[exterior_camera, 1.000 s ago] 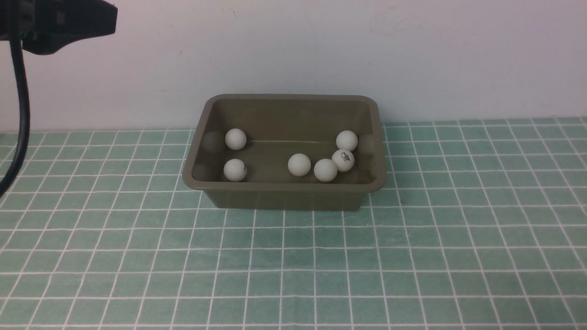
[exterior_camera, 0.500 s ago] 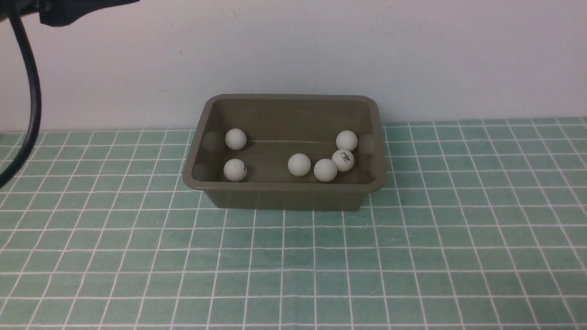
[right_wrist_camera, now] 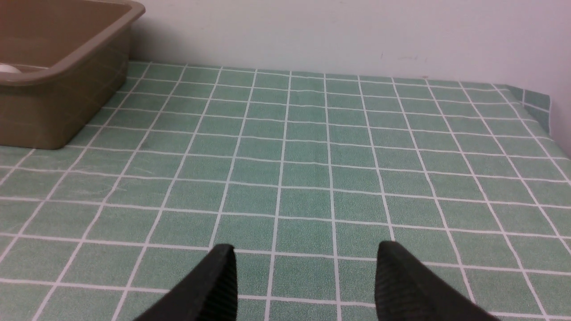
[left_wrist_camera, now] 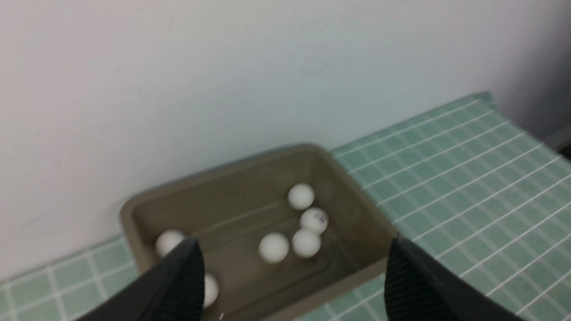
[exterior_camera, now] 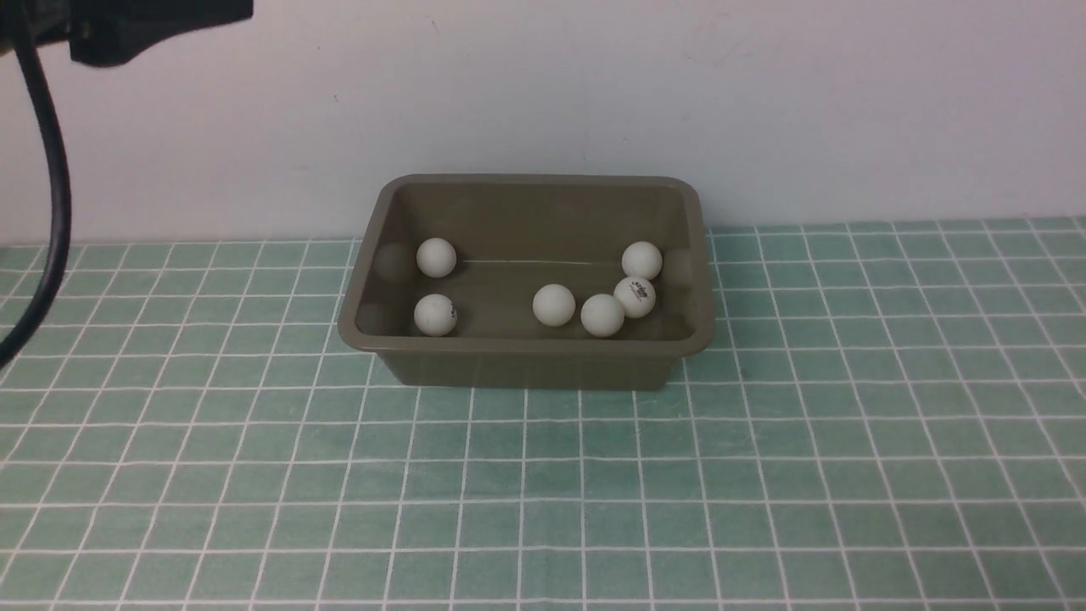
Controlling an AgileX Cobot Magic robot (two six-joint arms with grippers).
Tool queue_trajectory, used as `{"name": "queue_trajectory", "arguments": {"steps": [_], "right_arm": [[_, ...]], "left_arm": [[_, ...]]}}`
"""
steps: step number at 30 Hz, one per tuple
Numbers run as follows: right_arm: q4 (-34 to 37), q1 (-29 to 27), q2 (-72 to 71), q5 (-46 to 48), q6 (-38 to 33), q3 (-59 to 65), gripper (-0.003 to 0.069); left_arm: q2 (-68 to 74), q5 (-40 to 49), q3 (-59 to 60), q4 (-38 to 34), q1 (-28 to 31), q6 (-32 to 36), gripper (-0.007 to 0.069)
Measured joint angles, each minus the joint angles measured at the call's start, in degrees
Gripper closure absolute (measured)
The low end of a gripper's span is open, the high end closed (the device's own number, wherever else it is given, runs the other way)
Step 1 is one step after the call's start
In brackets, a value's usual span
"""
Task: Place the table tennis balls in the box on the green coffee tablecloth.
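The olive-brown box [exterior_camera: 526,346] stands on the green coffee tablecloth [exterior_camera: 764,475] close to the wall. Several white table tennis balls lie inside it: two at the left [exterior_camera: 436,257] [exterior_camera: 435,315], one in the middle [exterior_camera: 554,305], and a cluster at the right [exterior_camera: 635,296]. In the left wrist view my left gripper [left_wrist_camera: 294,240] hangs high above the box [left_wrist_camera: 357,187], open, nothing between its fingers. A black part of that arm [exterior_camera: 144,25] shows at the top left. My right gripper [right_wrist_camera: 306,246] is open and empty, low over bare cloth [right_wrist_camera: 312,156], right of the box [right_wrist_camera: 67,71].
A white wall [exterior_camera: 764,110] rises directly behind the box. A black cable [exterior_camera: 53,212] hangs down at the far left. The cloth's far right edge [right_wrist_camera: 542,107] drops off by the wall corner.
The black part of my left arm at the top left has shifted up and to the right. The balls and the box have stayed still.
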Motion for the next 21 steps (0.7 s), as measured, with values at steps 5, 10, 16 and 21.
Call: {"name": "queue_trajectory", "arguments": {"steps": [5, 10, 16, 21], "right_arm": [[0.1, 0.0, 0.0, 0.0, 0.0, 0.0, 0.027], [0.1, 0.0, 0.0, -0.1, 0.0, 0.0, 0.027], [0.1, 0.0, 0.0, -0.1, 0.0, 0.0, 0.027], [0.1, 0.0, 0.0, -0.1, 0.0, 0.0, 0.027]], "left_arm": [[-6.3, -3.3, 9.7, 9.6, 0.0, -6.3, 0.0136], [-16.3, -12.9, 24.8, 16.2, 0.0, -9.7, 0.0136], [-30.4, -29.2, 47.3, 19.9, 0.0, -9.9, 0.0136], [-38.2, -36.8, 59.7, 19.3, 0.0, -9.2, 0.0136]]}}
